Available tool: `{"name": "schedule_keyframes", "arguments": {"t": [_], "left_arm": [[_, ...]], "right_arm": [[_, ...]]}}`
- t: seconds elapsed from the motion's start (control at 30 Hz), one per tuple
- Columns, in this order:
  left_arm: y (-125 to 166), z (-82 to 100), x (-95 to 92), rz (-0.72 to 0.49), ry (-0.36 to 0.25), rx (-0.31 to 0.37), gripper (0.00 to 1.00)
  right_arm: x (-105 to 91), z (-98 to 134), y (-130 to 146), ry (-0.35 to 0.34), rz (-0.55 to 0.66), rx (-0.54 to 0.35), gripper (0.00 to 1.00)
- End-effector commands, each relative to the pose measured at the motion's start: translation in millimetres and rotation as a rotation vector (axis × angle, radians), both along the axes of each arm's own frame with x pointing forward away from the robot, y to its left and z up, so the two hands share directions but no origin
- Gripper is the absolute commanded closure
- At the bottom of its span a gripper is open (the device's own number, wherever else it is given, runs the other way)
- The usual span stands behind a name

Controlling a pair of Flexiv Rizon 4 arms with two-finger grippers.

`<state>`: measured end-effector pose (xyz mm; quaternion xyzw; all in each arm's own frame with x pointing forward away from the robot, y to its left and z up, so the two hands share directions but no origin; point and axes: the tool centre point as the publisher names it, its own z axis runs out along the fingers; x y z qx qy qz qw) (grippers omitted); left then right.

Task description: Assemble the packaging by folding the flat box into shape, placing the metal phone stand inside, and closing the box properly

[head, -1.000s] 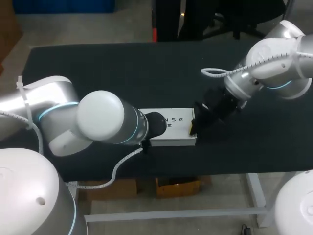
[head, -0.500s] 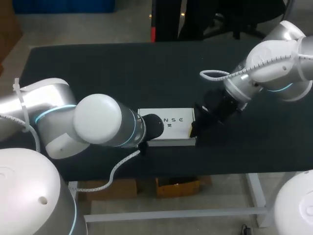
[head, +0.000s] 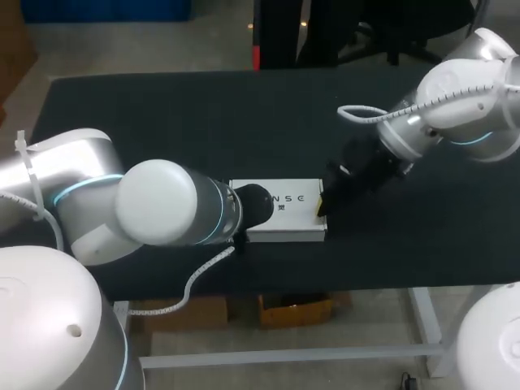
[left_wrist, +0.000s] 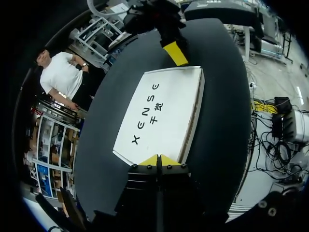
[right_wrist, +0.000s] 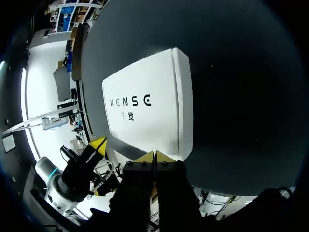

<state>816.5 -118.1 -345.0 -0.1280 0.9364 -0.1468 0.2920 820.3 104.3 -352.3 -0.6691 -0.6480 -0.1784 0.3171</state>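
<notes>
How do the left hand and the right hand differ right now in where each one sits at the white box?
The left hand sits at the left end of the white box, the right hand at its right end. In the head view the left hand is hidden under its own arm, while the right hand's yellow tip shows beside the box. Both have their fingers closed together with the tips at the box's edge, and neither grips it.

The box [head: 288,213] ahead of both sets of jaws is white, with black lettering on its top face. The table [head: 203,122] under it is plain black. The left gripper [left_wrist: 158,160] and right gripper [right_wrist: 154,157] are black with bright yellow tips. The left arm [head: 162,211] and right arm [head: 455,89] are white and silver, with pale blue rings.
</notes>
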Motion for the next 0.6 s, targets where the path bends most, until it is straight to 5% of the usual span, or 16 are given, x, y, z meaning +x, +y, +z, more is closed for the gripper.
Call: {"name": "schedule_keyframes", "arguments": {"t": [0.03,0.07,0.13,0.17,0.27,0.6], "left_arm": [[-1,27.7,-26.2,0.025,-0.007,0.021,0.60],[-2,30.7,-30.1,0.028,-0.005,0.023,0.26],[-4,36.3,-37.2,0.040,0.014,0.024,0.02],[-5,38.2,-39.9,0.050,0.021,0.032,0.00],[-9,42.6,-53.0,0.070,0.040,0.036,0.00],[-24,42.8,-91.2,0.176,0.147,0.013,0.00]], "right_arm": [[-16.4,35,-24,-0.105,-0.028,0.010,1.00],[-16.5,39,-27,-0.123,-0.033,0.007,0.88],[-15.8,45,-35,-0.165,-0.031,0.026,0.70],[-15.5,48,-39,-0.193,-0.028,0.029,0.59],[-13.4,55,-50,-0.241,-0.023,0.053,0.01],[-7.0,74,-90,-0.478,-0.021,0.076,0.00]]}}
